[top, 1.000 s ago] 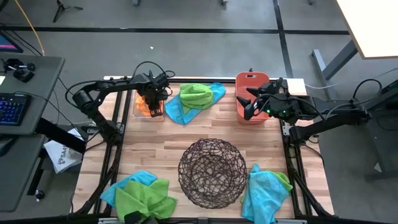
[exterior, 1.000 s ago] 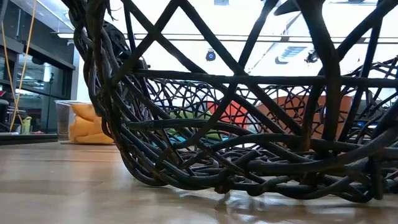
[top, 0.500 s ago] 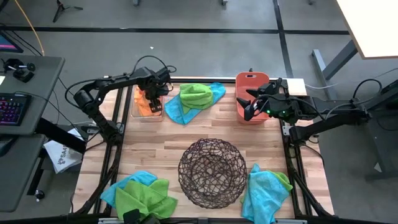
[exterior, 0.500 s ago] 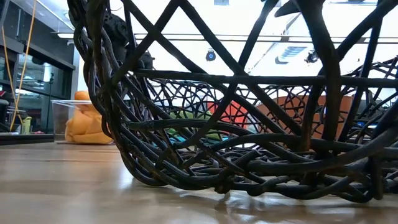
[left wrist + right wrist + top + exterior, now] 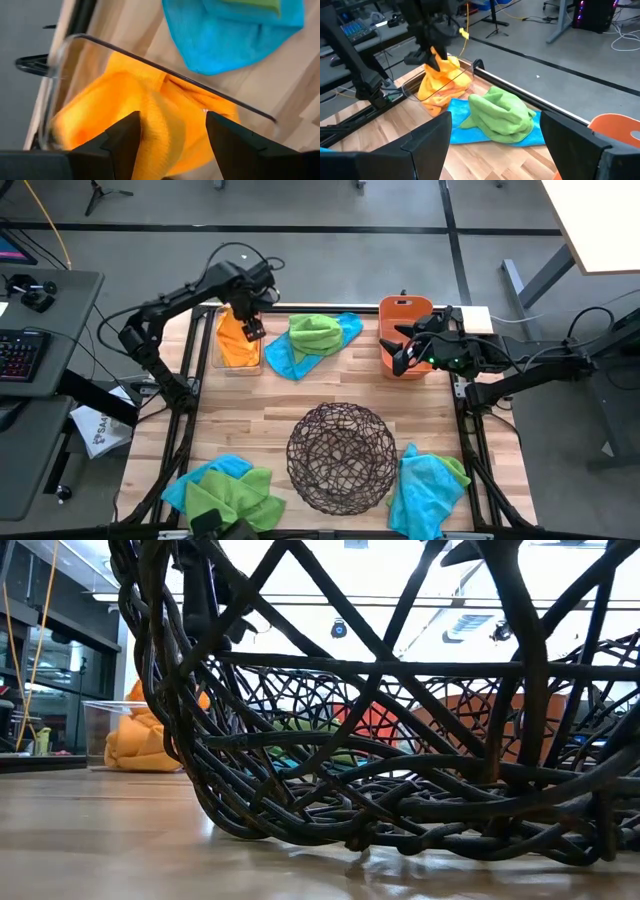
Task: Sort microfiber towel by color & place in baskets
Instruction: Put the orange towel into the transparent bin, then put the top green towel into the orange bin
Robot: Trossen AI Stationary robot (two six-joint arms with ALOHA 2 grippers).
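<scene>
Three containers sit on the wooden table (image 5: 250, 405): a clear plastic bin (image 5: 237, 345) at the upper left of the overhead frame, a round dark wire-mesh bowl (image 5: 341, 457) at lower centre, and a salmon-orange bin (image 5: 402, 315) at upper right. One crumpled orange towel (image 5: 236, 340) lies inside the clear bin. Beyond it I count three loose heaps, each mixing lime green and turquoise cloth: one at lower left (image 5: 225, 490), one at upper centre (image 5: 314, 340), one at lower right (image 5: 428, 485).

The left gripper (image 5: 249, 328) hangs over the clear bin's right edge, fingers spread apart and empty; its wrist camera looks straight down between them onto soft orange folds behind the bin's curved transparent rim. The right gripper (image 5: 402, 352) hovers over the orange bin, fingers also apart, nothing between them.

The table-level camera is almost filled by the bowl's woven strands (image 5: 380, 740), with the orange towel (image 5: 140, 740) peeking past at left. The right wrist camera shows the green towel (image 5: 500, 112) mounded atop blue (image 5: 462, 117).
</scene>
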